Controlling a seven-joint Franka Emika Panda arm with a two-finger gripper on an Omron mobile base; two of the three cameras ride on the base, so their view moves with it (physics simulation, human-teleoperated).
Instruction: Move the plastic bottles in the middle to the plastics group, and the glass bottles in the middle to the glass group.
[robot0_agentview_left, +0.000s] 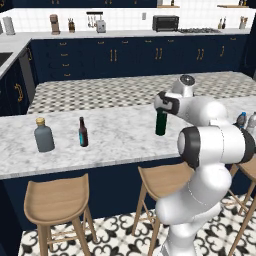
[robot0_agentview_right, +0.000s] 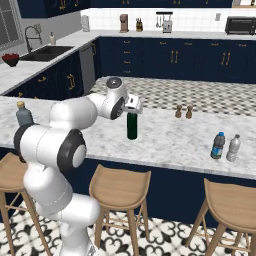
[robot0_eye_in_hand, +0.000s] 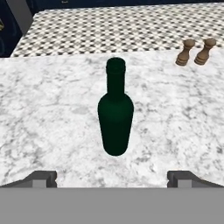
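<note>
- Left base view: stood upright near the middle of the marble counter (robot0_agentview_left: 115, 140), a dark green wine bottle (robot0_agentview_left: 161, 123), its neck hidden behind the white hand.
- Hovered over that bottle's top, the gripper (robot0_agentview_left: 162, 106); finger spread not readable from here.
- Stood well to the left on the same counter, a squat grey flask with a tan stopper (robot0_agentview_left: 43, 135), and just right of it, apart from it, a small brown bottle with a blue label (robot0_agentview_left: 83, 132).
- Peeked out at the far right edge behind the arm, two small water bottles (robot0_agentview_left: 246, 120).
- Right base view: stood upright mid-counter, the green bottle (robot0_agentview_right: 132, 126), directly under the gripper (robot0_agentview_right: 133, 107).
- Stood side by side near the right end, close to the front edge, a blue-labelled water bottle (robot0_agentview_right: 217, 145) and a clear-grey water bottle (robot0_agentview_right: 233, 148).
- Stood behind, nearer the far edge, two small brown wooden shakers (robot0_agentview_right: 183, 111).
- Showed at the left behind the arm, the grey flask (robot0_agentview_right: 23, 115).
- Hand view: stood centred between the two dark fingertips (robot0_eye_in_hand: 41, 179), the green bottle (robot0_eye_in_hand: 115, 109), untouched.
- Spread wide apart, the jaws, holding nothing.
- Stood at upper right, the wooden shakers (robot0_eye_in_hand: 195, 52).
</note>
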